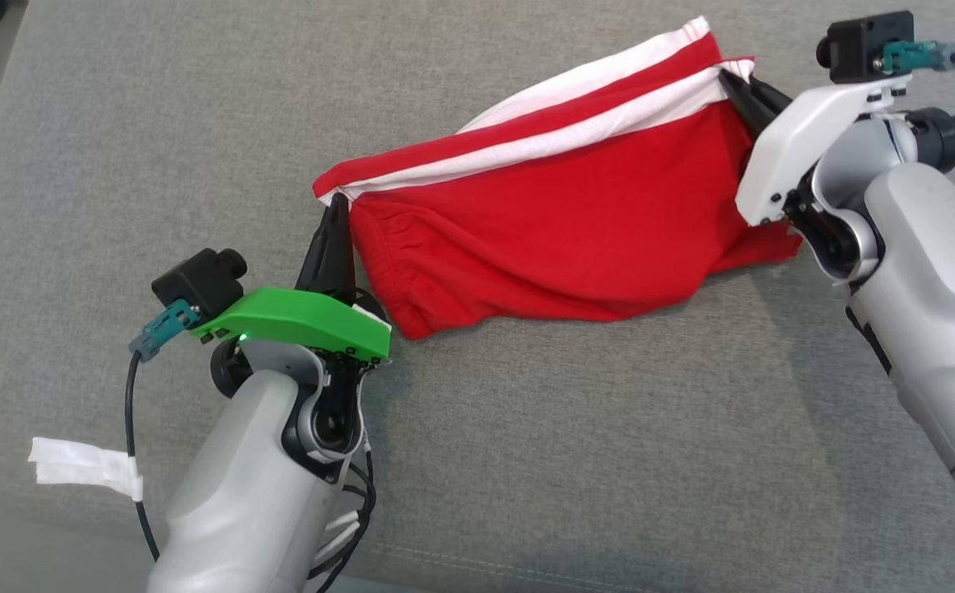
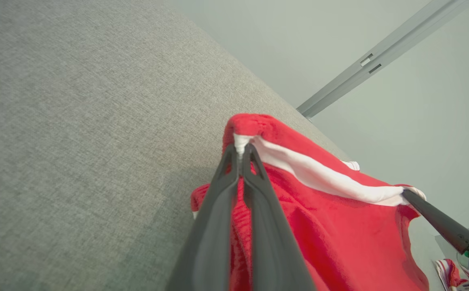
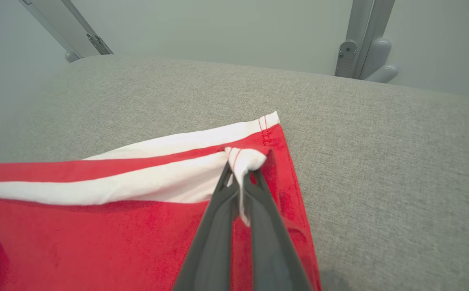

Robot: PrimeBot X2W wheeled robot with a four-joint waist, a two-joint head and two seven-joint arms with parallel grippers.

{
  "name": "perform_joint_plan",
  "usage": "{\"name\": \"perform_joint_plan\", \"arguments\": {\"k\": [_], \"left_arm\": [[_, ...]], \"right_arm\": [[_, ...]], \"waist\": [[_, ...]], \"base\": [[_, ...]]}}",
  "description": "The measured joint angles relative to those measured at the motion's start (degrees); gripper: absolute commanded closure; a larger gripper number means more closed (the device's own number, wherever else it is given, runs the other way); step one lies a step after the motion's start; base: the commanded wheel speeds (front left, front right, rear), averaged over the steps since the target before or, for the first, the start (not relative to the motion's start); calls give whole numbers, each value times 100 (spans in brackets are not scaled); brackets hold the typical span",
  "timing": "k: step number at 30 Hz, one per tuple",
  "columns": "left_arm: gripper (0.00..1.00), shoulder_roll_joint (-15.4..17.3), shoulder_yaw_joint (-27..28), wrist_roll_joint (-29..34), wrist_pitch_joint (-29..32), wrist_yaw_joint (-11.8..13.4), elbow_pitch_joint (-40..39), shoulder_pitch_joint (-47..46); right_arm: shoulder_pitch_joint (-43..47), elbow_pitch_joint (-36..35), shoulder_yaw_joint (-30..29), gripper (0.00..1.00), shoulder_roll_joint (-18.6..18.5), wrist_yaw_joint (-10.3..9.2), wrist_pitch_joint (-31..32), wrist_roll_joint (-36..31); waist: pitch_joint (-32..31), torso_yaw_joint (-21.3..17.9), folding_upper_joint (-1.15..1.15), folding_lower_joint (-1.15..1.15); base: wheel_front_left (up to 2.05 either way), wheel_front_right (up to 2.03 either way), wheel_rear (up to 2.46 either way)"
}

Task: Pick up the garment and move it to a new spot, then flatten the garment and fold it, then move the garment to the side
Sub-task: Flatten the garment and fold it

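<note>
Working over a broad grey upholstered surface, with plenty of bare cloth on every side for laying something flat. Toward the far side of it, holding up the garment, red with white side bands, by one long edge, so that the lower part sags and rests in loose wrinkles on the surface. Stretched this way, most likely, to pull the top edge straight and let the weight of the cloth draw out the bunching before setting it down; judged to be in the flatten-and-fold part of the task, with no neat fold made yet. Reaching in with pale arms from both sides, one end of the edge to each, hence the taut diagonal line between them. Pinched tight with the left gripper at the gathered waistband end, dark fingers pressed together on white and red cloth in the left wrist view. Clamped likewise with the right gripper at the hem end, a small tuft of the white stripe poking out above the closed tips in the right wrist view. Gripped so near the very corners, probably, to leave the whole width free to spread. Worth watching for so thin a bite slipping under tension. Smallest of all, a scrap of white tape wrapped on the left arm's cable.
</note>
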Motion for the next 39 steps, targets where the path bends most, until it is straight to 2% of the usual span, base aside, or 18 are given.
{"name": "perform_joint_plan", "arguments": {"k": [5,20,21,23,24,25,33,39], "left_arm": [[100,-3,-216,-309,0,105,112,-210],[100,-2,-591,-620,-1,204,201,-530],[99,-3,-620,-627,0,204,201,-535],[51,-2,-671,-627,0,204,191,-537],[12,-3,-689,-615,0,199,177,-537],[0,-3,-693,-587,0,186,153,-537],[0,-3,-586,123,0,78,-177,-214],[0,-4,-60,982,-1,62,-736,304]], "right_arm": [[-639,790,326,100,58,0,2,157],[-1517,1975,884,100,129,0,-492,376],[-1573,2034,892,73,134,0,-572,382],[-1661,2140,927,0,138,0,-742,401],[-1698,2199,955,0,142,0,-805,415],[-1731,2241,988,0,146,0,-876,419],[-1856,2328,1271,0,125,0,-1145,609],[-1841,2098,1616,0,-159,0,-1205,818]], "waist": [[210,202,0,0],[476,444,0,0],[477,446,0,0],[471,444,0,0],[465,443,0,0],[459,442,0,0],[413,401,0,0],[318,328,0,0]], "base": [[0,0,0],[0,0,0],[0,0,0],[0,0,0],[0,0,0],[0,0,0],[0,0,0],[0,0,0]]}}
